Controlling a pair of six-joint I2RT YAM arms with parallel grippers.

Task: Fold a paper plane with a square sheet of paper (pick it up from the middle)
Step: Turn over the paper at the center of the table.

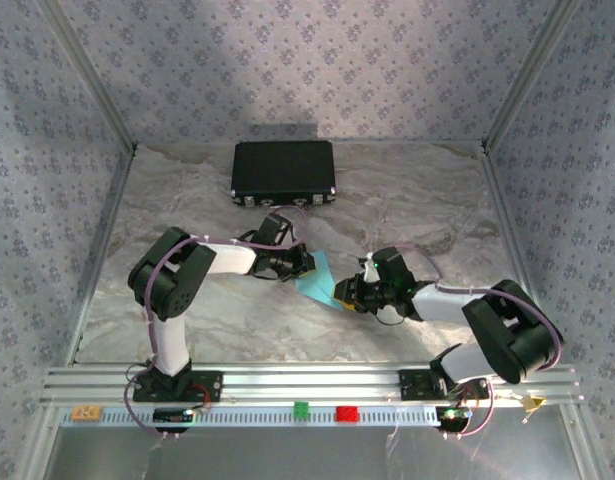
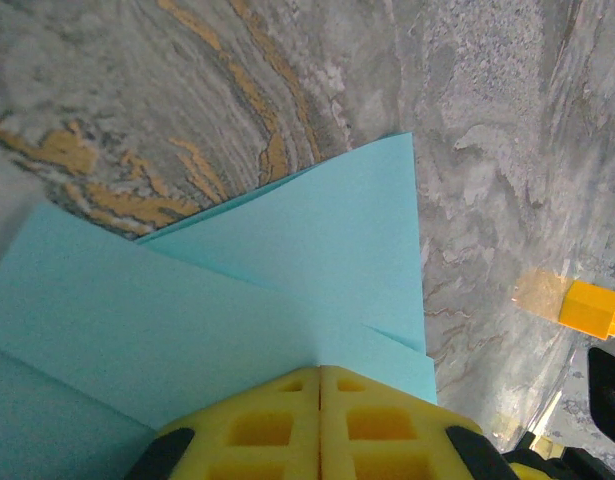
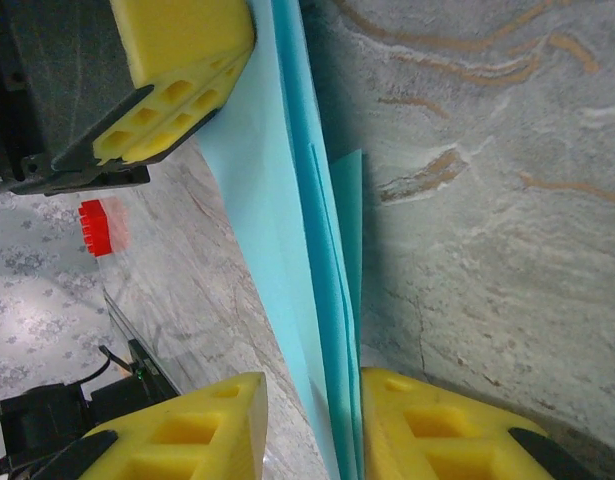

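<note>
Pinching the sheet of paper (image 2: 287,270), the left gripper (image 2: 319,372) is closed; the right gripper (image 3: 314,390) straddles it ajar

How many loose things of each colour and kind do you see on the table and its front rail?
Black case: 1
Light-blue paper: 1
Orange block: 1
Green block: 1
Red block: 1
Yellow block: 1
Total: 6

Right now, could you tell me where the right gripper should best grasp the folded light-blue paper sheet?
Probably the layered edge of the folded light-blue paper sheet opposite the shut left gripper, pinched across its flat faces: it stands edge-on between the fingers of the open right gripper.
</note>
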